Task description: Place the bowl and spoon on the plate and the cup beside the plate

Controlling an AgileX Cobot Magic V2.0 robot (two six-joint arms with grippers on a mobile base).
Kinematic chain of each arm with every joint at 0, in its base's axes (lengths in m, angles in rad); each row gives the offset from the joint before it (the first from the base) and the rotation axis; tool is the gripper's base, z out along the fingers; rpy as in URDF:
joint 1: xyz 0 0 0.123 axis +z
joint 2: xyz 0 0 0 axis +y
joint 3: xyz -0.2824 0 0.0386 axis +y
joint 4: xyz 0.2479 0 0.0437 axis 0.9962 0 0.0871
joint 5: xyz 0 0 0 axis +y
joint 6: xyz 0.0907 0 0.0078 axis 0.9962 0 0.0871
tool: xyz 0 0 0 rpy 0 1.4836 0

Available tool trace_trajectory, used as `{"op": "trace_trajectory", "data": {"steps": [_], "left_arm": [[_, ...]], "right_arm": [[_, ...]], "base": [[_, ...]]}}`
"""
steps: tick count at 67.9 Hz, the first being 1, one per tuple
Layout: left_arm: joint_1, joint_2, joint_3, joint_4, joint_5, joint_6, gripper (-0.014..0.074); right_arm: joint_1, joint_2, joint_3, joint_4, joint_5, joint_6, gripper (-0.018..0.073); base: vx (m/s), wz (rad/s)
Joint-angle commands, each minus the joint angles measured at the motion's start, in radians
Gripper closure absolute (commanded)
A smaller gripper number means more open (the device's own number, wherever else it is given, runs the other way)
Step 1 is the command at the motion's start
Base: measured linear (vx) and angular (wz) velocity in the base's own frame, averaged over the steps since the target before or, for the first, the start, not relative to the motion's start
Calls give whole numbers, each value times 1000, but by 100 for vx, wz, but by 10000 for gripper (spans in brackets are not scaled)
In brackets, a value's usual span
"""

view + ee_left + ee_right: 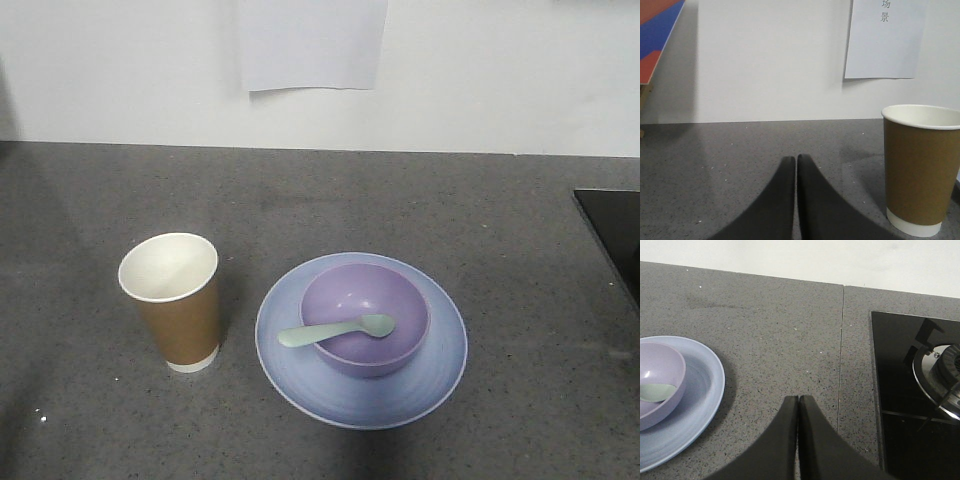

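Bowl (366,318) on plate (360,340), spoon (336,330) resting w/ its head inside bowl; cup (172,300) upright just left of plate. Left gripper (795,159) & right gripper (798,399): fingers pressed together, holding nothing. Wall paper (886,39) reads "场景".

Kitchen: speckled grey countertop (780,340) beside black gas hob (915,405).

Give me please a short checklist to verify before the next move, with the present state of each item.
1. Bowl sits on the plate: ok.
2. Spoon on the plate: no; its head lies in the bowl, handle over the rim.
3. Cup upright beside the plate, not touching: ok.
4. Left gripper shut, holding nothing: ok.
5. Right gripper shut, holding nothing, clear of the plate: ok.
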State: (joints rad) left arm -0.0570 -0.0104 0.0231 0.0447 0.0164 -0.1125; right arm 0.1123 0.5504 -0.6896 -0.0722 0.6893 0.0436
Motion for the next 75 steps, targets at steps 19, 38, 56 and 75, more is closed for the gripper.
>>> {"op": "trace_trajectory", "data": {"steps": [19, 38, 56, 75], "left_arm": [[1, -14, -17, -7, -79, -3, 603], [1, -14, -17, -7, -79, -3, 603], [1, -14, -17, -7, -79, -3, 603], [1, -14, -17, -7, -79, -3, 603]], "right_arm": [[-7, 5, -28, -10, -65, -5, 570], [-7, 5, -28, -10, -65, -5, 570], [-7, -49, 30, -25, -131, -6, 570], [-41, -245, 358, 4, -545, -7, 570]], "base": [[0, 0], [0, 0], [0, 0], [0, 0]]}}
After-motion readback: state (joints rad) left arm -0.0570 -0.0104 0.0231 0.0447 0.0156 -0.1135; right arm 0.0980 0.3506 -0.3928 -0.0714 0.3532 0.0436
